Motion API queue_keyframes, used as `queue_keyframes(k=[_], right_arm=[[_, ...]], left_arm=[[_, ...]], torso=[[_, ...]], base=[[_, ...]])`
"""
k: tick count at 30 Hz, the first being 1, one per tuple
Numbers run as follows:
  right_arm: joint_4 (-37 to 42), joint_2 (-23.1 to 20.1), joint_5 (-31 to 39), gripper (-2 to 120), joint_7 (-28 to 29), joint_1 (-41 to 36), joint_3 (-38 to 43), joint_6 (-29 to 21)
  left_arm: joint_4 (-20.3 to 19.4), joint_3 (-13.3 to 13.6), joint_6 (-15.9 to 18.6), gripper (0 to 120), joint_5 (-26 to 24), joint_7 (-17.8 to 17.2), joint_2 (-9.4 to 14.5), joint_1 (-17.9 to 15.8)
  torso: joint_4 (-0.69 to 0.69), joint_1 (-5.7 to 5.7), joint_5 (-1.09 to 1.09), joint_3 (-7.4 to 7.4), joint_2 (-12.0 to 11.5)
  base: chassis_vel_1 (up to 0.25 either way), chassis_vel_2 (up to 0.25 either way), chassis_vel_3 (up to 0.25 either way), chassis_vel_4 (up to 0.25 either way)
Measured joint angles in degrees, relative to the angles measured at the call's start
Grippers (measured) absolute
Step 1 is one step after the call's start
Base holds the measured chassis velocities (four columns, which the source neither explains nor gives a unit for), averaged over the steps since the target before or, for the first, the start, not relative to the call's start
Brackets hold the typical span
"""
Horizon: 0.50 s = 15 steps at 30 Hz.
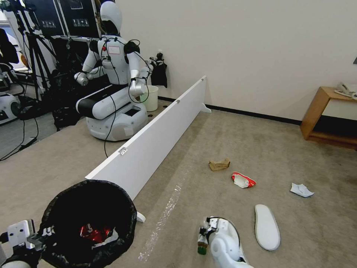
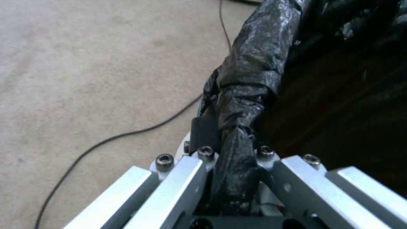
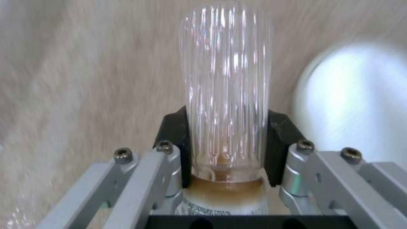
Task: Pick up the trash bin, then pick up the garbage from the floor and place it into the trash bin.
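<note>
The trash bin (image 1: 87, 219), lined with a crinkled black bag, hangs at the lower left of the head view with a crushed red can (image 1: 95, 233) inside. My left gripper (image 1: 40, 236) is shut on the bin's rim (image 2: 246, 95), one black pad (image 2: 203, 128) outside the bag. My right gripper (image 1: 203, 238), low over the carpet, is shut on a small clear ribbed bottle (image 3: 227, 95) with a green cap (image 1: 202, 250). On the carpet lie a white slipper (image 1: 267, 226), a brown paper scrap (image 1: 219, 164), a red-white packet (image 1: 243, 180) and a pale blue mask (image 1: 301, 190).
A low white partition board (image 1: 156, 141) runs diagonally across the carpet. Behind it stand another robot (image 1: 111, 74) and a small cream bucket (image 1: 151, 97). A wooden table (image 1: 323, 111) is at the right wall. A black cable (image 2: 127, 133) lies beside the bin.
</note>
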Motion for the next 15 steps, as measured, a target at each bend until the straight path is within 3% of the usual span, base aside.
queue_keyframes(k=[5,7,15], right_arm=[[10.4,-4.5,-5.7,30,-5.2,-3.6,3.3,3.8],[17.3,-7.5,-7.2,30,-9.1,-5.1,5.6,7.6],[23.1,-12.6,-8.3,30,-20.2,-1.5,7.8,19.7]], left_arm=[[0.0,2.9,0.0,1,-0.1,0.0,1.1,-0.1],[0.0,5.9,0.0,1,0.2,0.0,2.0,-1.1],[0.0,9.0,0.0,1,1.2,0.0,4.1,-1.4]], torso=[[-0.01,0.00,-0.01,-0.01,0.0],[-0.01,0.00,-0.03,-0.01,0.0],[0.01,0.00,-0.01,0.00,0.0]], base=[[0.000,0.000,0.000,0.000],[0.000,0.000,0.000,0.000],[0.000,0.000,0.000,0.000]])
